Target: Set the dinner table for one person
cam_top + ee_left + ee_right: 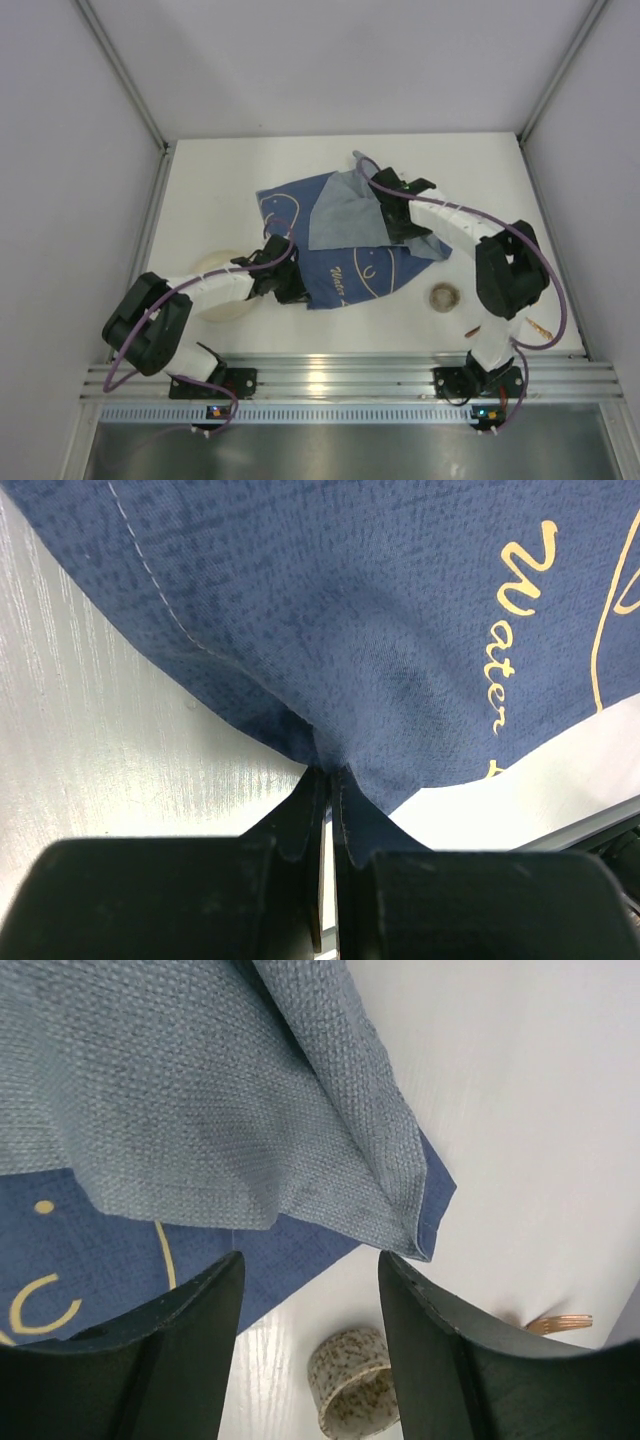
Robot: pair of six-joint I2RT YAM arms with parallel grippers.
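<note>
Starting at the near rail, the dinner table point(200, 190) held a cream plate point(222, 308) partly under the left arm. A speckled cup point(444, 296) and copper-coloured cutlery point(541, 326) sat at the near right, none of it arranged as a place setting. Just beyond the plate, the left gripper point(328, 780) was clamped shut on the near-left corner of the blue cloth point(350, 265). The cloth lay rumpled mid-table with one part folded over, paler side up. Farther on, the right gripper point(310, 1290) hung over that fold with its jaws apart, holding nothing. I judged that the cloth needed flattening first, so most of the work was left. Only the left wrist view showed the pinch, only the right wrist view the cutlery's tines near the cup, and only the overhead view the plate.
</note>
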